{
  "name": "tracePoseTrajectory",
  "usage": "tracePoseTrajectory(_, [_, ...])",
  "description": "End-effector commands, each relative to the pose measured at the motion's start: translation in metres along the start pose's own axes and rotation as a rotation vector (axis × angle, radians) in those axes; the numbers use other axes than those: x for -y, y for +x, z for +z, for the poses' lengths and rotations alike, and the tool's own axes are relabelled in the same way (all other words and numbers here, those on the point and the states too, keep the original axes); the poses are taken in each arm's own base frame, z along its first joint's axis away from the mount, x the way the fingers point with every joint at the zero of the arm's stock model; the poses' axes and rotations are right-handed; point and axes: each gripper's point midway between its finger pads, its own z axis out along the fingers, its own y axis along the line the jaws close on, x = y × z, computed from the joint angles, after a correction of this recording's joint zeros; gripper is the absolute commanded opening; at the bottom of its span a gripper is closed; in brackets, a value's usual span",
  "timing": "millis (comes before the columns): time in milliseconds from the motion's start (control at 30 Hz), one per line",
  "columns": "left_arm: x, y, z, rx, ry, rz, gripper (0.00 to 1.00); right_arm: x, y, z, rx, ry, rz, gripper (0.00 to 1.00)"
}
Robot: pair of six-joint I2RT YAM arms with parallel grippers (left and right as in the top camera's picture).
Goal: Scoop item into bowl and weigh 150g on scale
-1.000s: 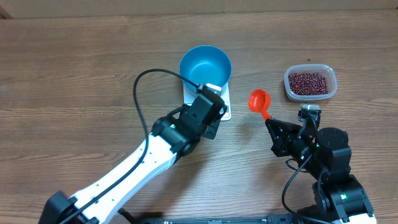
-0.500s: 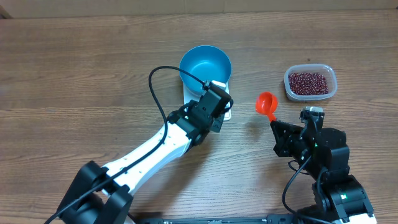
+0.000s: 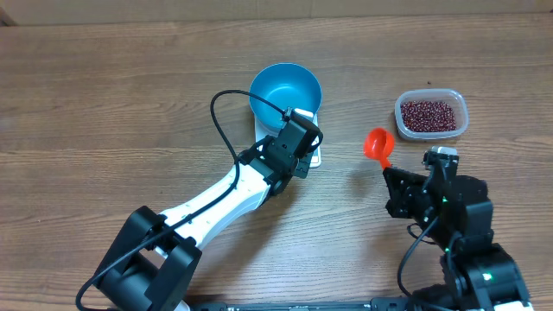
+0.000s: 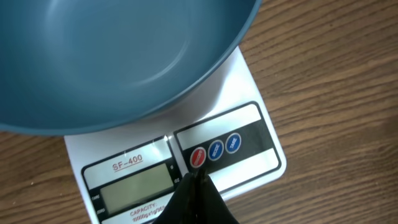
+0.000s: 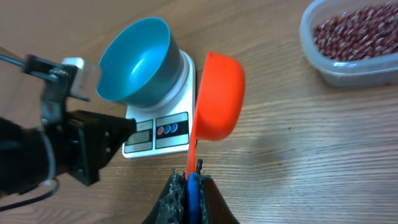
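Clenched left end effector (image 4: 194, 182) is nearing the scale's red button (image 4: 197, 157), probably to tare; right end effector (image 5: 190, 182), grasping scoop (image 5: 217, 93), nears beans (image 3: 429, 114).

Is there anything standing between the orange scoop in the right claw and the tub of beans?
Nothing visible does: only bare wooden table lies between the orange scoop and the tub of beans.

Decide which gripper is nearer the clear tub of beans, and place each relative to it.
Right. The right gripper, shut on the orange scoop, sits below-left of the clear tub overhead. The left gripper is far to its left, shut, above the scale's front strip.
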Motion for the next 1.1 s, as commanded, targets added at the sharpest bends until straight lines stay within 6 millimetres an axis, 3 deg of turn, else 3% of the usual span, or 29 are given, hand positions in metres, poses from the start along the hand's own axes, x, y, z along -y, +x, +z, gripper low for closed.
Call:
tracePoseTrajectory(0, [0.001,-0.005,0.004,0.013,0.008,0.024,0.04,-0.004,-0.037,-0.026,0.1,0.055,-0.04,0.04])
tracePoseTrajectory(300, [-0.007,-0.014,0.006,0.023,0.034,0.007,0.04,-0.005,-0.061,-0.054,0.156,0.12,-0.051,0.03])
tracePoseTrajectory(533, [-0.01,-0.019,0.008,0.025,0.039,0.046,0.04,0.005,-0.068,-0.052,0.164,0.157,-0.027,0.03])
tracePoseTrajectory(900, [0.002,-0.023,0.033,-0.12,0.011,0.128,0.04,0.005,-0.073,-0.044,0.154,0.148,-0.019,0.03])
tracePoseTrajectory(1067, [0.002,-0.013,0.046,-0.164,0.002,0.137,0.04,0.005,-0.073,-0.044,0.153,0.149,-0.033,0.03])
